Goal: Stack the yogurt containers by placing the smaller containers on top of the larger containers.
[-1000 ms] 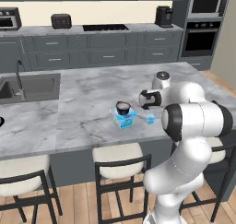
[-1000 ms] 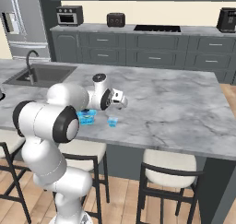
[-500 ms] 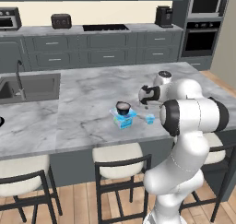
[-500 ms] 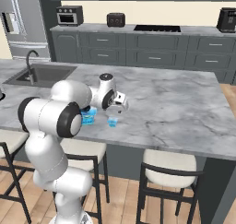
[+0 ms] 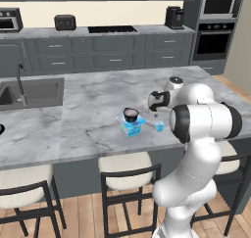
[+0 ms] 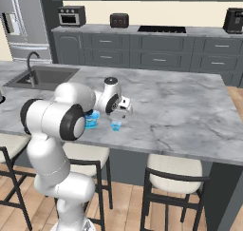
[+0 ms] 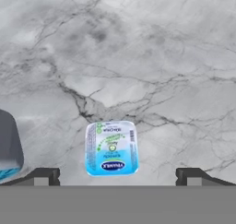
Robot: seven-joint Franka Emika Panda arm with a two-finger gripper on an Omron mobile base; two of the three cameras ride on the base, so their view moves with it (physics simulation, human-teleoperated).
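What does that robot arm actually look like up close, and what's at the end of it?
The arm is glossy white, built from fat rounded segments linked by dark, ring-like joints, with no loose cables visible. It narrows to a smaller white wrist with a dark cap. The end effector has two small dark, blocky fingertips, each with a pale grey patch on its face.

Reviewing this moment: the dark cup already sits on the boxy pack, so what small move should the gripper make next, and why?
Probably lower straight down onto the tiny light-blue square-topped yogurt cup. In the hand view it lies on the grey marble counter, centred between the open gripper fingertips, not yet grasped. The small dark round cup already rests on the pale blue boxy pack, so this cup looks like the one left to stack.
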